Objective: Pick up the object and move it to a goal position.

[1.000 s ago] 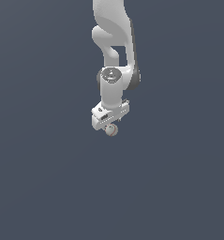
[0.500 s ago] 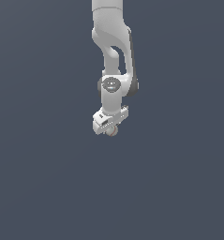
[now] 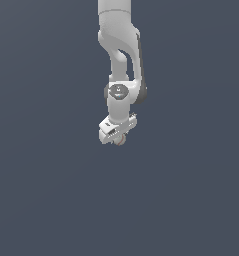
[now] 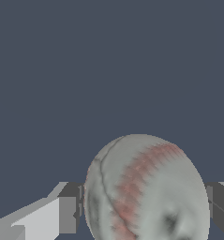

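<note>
**A:** What is the exterior view showing?

**B:** The white arm (image 3: 122, 60) is hanging down from the top of the picture against a plain dark grey-blue ground. No counter edge or corner is showing, so I cannot place anything by one. At the arm's lower end the pincer (image 3: 118, 139) is pointing downward, and the baseball (image 3: 120, 141) is peeking out just beneath the pincer's body as a small rounded shape, pale with a brownish tint. It is sitting tight under the hand, and most of it is hidden by the pincer.

**A:** Is the ball touching anything below it?

**B:** Nothing is showing below it but the flat dark ground; I cannot tell how far off that ground is lying.

**A:** And the wrist view?

**B:** There the baseball (image 4: 148, 190) is filling the space between the two fingers. It is off-white and greyish, with a band of red stitching curving across its face and a thin dark seam line running beside it. One finger (image 4: 69, 208) is pressing against one side of the ball, and the other finger (image 4: 220, 207) is showing at the opposite side, right up against it.

**A:** So how is the pincer standing?

**B:** It is clamping the baseball, fingers set as far apart as the ball is wide, with the ball sitting squarely between the pads.
</note>
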Robot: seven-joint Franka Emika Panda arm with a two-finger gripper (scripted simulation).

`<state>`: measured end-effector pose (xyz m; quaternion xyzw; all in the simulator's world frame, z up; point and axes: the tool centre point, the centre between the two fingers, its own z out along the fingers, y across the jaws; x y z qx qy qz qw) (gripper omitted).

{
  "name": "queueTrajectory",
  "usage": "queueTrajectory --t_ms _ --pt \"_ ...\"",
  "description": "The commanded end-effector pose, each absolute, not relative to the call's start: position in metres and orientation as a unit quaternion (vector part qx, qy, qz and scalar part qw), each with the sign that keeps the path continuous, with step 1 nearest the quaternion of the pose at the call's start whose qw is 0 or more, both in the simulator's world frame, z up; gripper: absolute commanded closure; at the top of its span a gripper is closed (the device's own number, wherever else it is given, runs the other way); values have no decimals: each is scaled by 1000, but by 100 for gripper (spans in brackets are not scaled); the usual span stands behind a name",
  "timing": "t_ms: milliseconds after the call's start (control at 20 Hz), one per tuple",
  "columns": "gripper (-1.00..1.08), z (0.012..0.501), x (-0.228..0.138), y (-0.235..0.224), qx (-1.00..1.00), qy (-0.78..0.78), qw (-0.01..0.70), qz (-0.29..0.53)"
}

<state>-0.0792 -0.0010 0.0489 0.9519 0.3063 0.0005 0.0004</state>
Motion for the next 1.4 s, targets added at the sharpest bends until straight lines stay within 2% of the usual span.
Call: queueTrajectory --t_ms 0,400,750,1050,1350 --pt "108 48 -79 0 952 307 0 0" --pt "108 54 -70 -3 952 306 5 14" --pt "108 81 -26 -11 949 304 27 76" --pt "108 134 33 -23 937 298 60 171" --pt "108 217 91 -39 908 286 101 289"
